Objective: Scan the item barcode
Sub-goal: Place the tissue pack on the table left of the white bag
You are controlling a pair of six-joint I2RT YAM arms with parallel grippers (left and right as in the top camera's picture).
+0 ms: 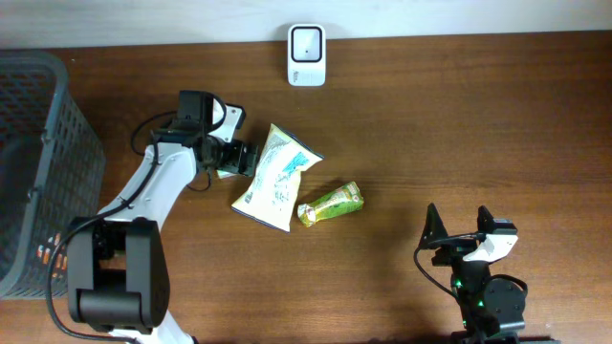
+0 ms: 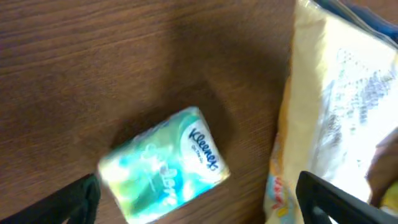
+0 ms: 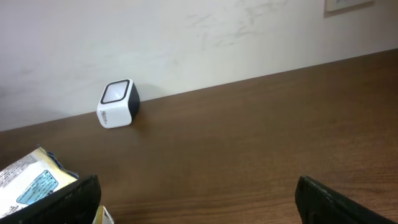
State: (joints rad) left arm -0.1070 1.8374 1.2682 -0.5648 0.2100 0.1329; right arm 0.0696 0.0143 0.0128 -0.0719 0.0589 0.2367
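Note:
A small teal and white Kleenex tissue pack lies tilted on the wooden table, between the wide-apart fingers of my open left gripper. The pack touches neither finger. In the overhead view the left gripper hovers at the left edge of a pale snack bag, and only a sliver of the pack shows under it. A green drink pouch lies just right of the bag. The white barcode scanner stands at the table's far edge. My right gripper rests open and empty at the front right.
A dark mesh basket fills the left side of the table. In the right wrist view the scanner stands against the wall, and the snack bag's corner shows at lower left.

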